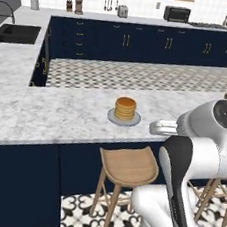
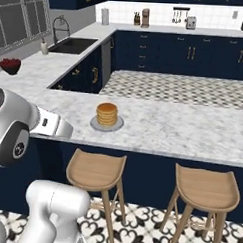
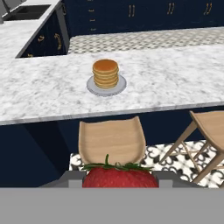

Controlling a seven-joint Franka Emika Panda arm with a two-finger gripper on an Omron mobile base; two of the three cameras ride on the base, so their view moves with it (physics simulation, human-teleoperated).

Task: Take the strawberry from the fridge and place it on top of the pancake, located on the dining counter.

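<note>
Clearly, the strawberry (image 3: 120, 176) is held between the jaws, which are closed part-way on it at the bottom centre of the hand view, its green leaves pointing up; just above it in that frame a wooden stool (image 3: 112, 141) is seen, with a second stool (image 3: 209, 131) at the right edge; beyond them, the pancake (image 3: 105, 73) is stacked on a grey plate (image 3: 106, 86) on the marble desk (image 3: 175, 83), in the upper middle of the frame; a sink (image 3: 24, 12) is set in the upper left corner.
</note>
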